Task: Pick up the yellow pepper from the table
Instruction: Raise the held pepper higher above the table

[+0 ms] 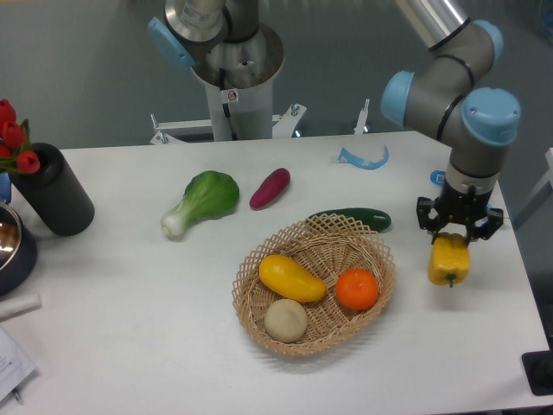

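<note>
The yellow pepper [449,260] is a small blocky glossy yellow fruit with its green stem pointing down. It hangs at the right side of the white table [130,328], a little above the surface by the look of it. My gripper [456,235] points straight down and is shut on the pepper's upper end. The black fingers [429,220] straddle the pepper's top. The arm's grey links and blue joints rise above it to the upper right.
A wicker basket [371,294] left of the pepper holds a smooth yellow mango-like fruit [292,277], an orange [357,289] and a beige potato [285,320]. A cucumber [352,220], purple sweet potato [270,188], bok choy [203,201], blue clip [363,158] and black vase [54,191] lie farther off.
</note>
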Controlling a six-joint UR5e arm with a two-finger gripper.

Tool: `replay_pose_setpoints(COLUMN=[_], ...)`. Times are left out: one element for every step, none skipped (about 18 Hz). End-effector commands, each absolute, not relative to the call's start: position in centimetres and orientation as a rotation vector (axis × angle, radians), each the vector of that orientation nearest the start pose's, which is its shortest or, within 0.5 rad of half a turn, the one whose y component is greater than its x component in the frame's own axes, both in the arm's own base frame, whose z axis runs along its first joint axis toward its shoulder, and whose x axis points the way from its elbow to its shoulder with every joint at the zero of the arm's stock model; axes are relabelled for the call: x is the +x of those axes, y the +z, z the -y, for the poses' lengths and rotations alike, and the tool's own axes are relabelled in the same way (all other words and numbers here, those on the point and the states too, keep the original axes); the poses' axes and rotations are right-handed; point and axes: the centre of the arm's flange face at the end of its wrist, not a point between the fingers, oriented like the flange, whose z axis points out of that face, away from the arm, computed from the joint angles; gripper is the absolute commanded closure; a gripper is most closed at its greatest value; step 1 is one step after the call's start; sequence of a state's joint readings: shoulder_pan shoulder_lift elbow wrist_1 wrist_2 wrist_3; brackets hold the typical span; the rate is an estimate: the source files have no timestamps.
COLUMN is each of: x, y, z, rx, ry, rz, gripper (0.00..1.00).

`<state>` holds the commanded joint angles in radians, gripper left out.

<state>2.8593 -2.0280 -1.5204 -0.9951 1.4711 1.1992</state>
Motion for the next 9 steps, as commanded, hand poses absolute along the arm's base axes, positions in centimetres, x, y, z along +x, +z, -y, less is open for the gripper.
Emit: replay_pose_setpoints(x=[-59.7, -59.8, -60.0, -60.1, -60.2, -60.3, -60.5, -60.5, -60.5], y=[31.5, 32.0, 32.4, 32.8, 33.1, 33.6, 34.0, 34.1, 34.2], z=[-32.3, -32.4, -32.4, -32.5, -32.6, -32.6, -32.7, -32.7, -32.7], rx=[-2.993, -2.998, -2.999, -2.998, -3.0, -3.0, -3.003, -3.005, -3.004], ry=[0.177, 0.172, 0.176, 0.185, 0.188, 0.191, 0.174, 0.162, 0.165], rz=[0.076, 0.026, -0.025, -0.066, -0.099, -0.138, -0.213, -0.238, -0.25], gripper=[1.0, 1.0, 1.0, 1.0, 1.0, 1.0, 1.0, 1.0, 1.0])
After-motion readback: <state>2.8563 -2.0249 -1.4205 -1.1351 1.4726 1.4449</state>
